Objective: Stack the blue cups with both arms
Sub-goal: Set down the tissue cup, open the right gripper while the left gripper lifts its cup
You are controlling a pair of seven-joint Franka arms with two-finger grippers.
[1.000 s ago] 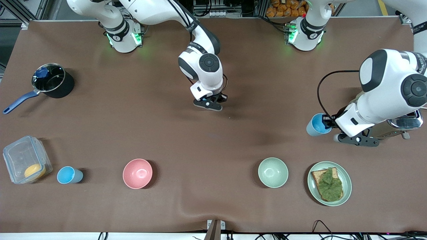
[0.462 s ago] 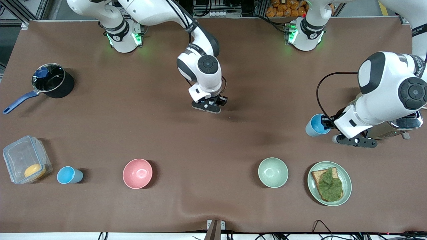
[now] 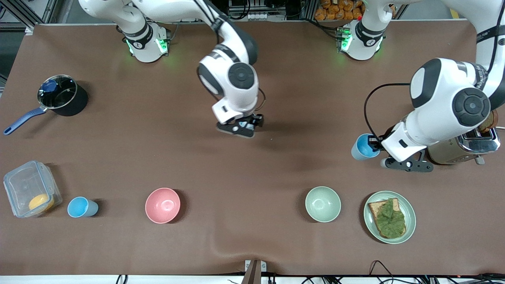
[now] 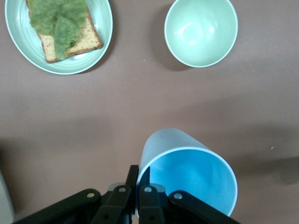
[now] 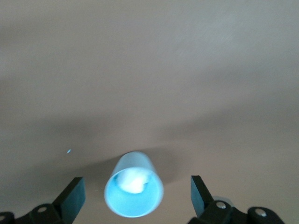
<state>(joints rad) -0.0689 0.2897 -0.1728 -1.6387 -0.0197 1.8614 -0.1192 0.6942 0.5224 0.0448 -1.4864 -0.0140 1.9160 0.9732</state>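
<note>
My left gripper (image 3: 376, 150) is shut on the rim of a light-blue cup (image 3: 363, 146) and holds it tilted over the table beside the toaster. The left wrist view shows the pinched rim at my left gripper (image 4: 139, 175) and the cup's sky-blue inside (image 4: 191, 179). My right gripper (image 3: 241, 127) is open over the table's middle. In the right wrist view it (image 5: 136, 192) straddles a standing blue cup (image 5: 135, 168) with a white patch inside, without touching it. My right hand hides this cup in the front view. A third blue cup (image 3: 82, 207) stands beside the clear box.
A toaster (image 3: 473, 146), a plate with toast and lettuce (image 3: 410, 230) and a pale green bowl (image 3: 322, 204) are at the left arm's end. A pink bowl (image 3: 162, 205), a clear box (image 3: 29, 193) and a black pot (image 3: 61, 96) are toward the right arm's end.
My left gripper has carried its cup a little toward the table's middle. My right gripper has shifted slightly toward the right arm's end and has opened.
</note>
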